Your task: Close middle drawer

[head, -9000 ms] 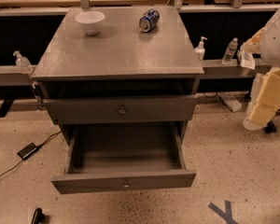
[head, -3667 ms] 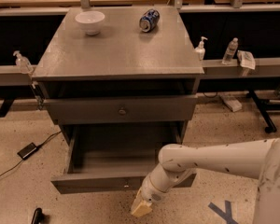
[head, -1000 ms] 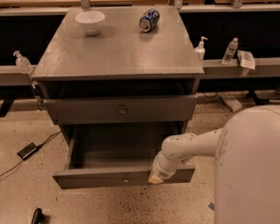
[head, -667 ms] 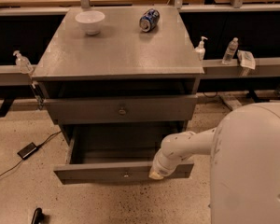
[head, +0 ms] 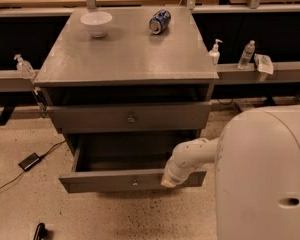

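Robot body fills lower right. Grey cabinet at centre. Middle drawer stands part-way out, below a closed one. Gripper rests against the drawer front, right of the knob; open or closed, cannot tell.

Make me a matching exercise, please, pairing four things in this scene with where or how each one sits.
Things:
1. white bowl
2. blue can
3. middle drawer
4. gripper

Places or states:
A. pulled out, its box open
B. lying on its side at the back of the cabinet top
C. low down, at a drawer's front panel, right of centre
D. upright at the cabinet top's back left

Pairs: 1-D; 2-B; 3-A; 4-C
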`<state>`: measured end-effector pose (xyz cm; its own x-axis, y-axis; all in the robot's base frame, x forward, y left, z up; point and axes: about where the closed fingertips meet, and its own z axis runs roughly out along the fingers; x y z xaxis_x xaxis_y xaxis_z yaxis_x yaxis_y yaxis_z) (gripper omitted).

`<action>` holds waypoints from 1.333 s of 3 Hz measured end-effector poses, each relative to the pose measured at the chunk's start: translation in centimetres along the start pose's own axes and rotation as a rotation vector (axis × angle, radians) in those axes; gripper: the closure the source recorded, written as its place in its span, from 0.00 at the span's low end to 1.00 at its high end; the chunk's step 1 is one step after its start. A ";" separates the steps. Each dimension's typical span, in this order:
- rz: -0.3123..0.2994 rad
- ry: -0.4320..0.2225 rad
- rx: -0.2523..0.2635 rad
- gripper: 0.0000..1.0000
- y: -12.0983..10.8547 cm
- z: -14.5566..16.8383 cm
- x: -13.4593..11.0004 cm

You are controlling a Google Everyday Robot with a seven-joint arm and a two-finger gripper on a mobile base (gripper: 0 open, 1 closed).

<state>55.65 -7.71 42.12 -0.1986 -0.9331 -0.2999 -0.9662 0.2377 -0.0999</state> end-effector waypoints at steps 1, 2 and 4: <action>0.007 0.014 0.066 1.00 -2.6 0.0 0.6; 0.007 0.014 0.066 1.00 -2.6 0.0 0.6; -0.008 -0.002 0.161 1.00 -6.1 -0.6 0.5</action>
<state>61.39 -9.79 43.15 -0.1905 -0.9345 -0.3008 -0.9289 0.2707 -0.2527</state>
